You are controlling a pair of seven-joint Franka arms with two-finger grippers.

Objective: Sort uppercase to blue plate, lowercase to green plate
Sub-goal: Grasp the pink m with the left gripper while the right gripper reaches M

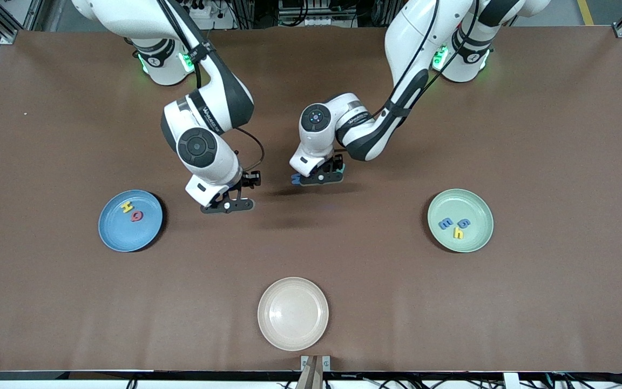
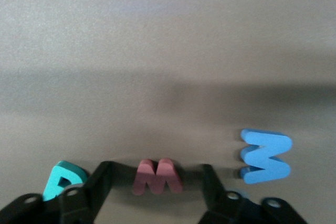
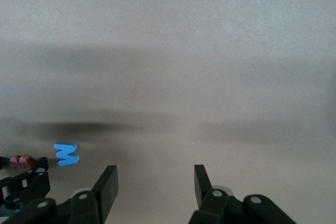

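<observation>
The only writing is a short printed line on each arm's forearm shell, too small to read; the plates are plain.

Taking the front view as a clock face, the blue plate (image 1: 114,237) lies at nine o'clock on the brown counter (image 1: 559,135), toward the right arm's end. It holds the yellow H (image 1: 126,207) and the red Q (image 1: 136,216), just beside each other. The green plate (image 1: 473,243) lies at three o'clock, toward the left arm's end, with the blue e-like letter (image 1: 445,223), the blue g (image 1: 464,223) and the yellow h (image 1: 458,233) clustered in it. A cream plate (image 1: 292,313) sits at six o'clock, nearest the front camera.

The left gripper (image 1: 319,175) is down at the counter near the centre. Its fingers (image 2: 107,174) are spread and straddle the red w (image 2: 157,178), with a gap showing on each side of the letter. The teal R (image 2: 63,180) lies just outside one finger. The blue W (image 2: 265,156) lies outside the other, at the gripper's nine o'clock in the front view.

The right gripper (image 1: 228,204) hangs over bare counter between the blue plate and the centre letters, fingers spread with nothing between them. Nothing stands between either gripper and the plates.
</observation>
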